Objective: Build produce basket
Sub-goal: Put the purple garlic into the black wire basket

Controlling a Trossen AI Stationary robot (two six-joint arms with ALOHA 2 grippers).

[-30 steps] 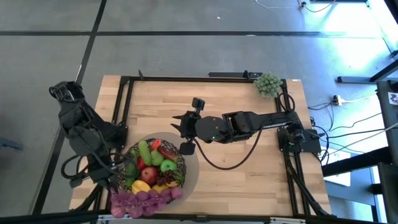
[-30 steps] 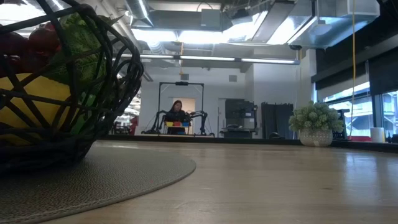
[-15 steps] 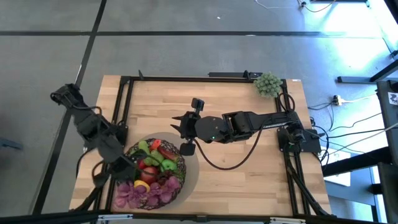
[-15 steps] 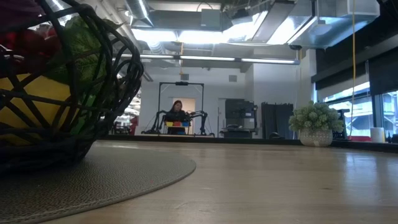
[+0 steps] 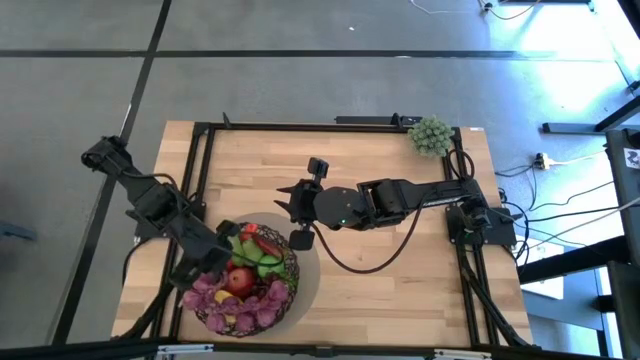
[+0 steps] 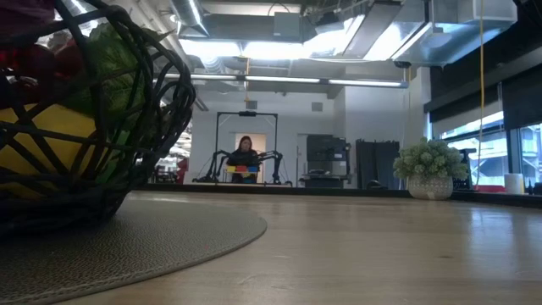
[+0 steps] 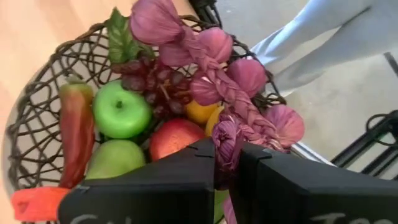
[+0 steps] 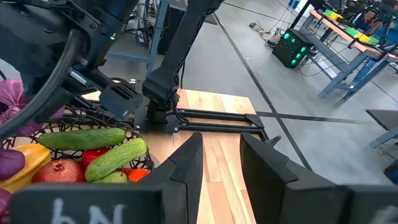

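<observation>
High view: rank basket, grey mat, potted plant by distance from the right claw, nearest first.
From the right claw, mid-table:
1. Grey mat: its edge lies just on the near side of the claw.
2. Basket: on the mat, near-left part of the table.
3. Potted plant: far right corner, clearly farthest.

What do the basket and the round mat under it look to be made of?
The basket: dark open mesh of bent strands, matte, likely wire or coated rattan. The mat: grey, with fine ribbed texture, seemingly woven fabric or cord.
</observation>
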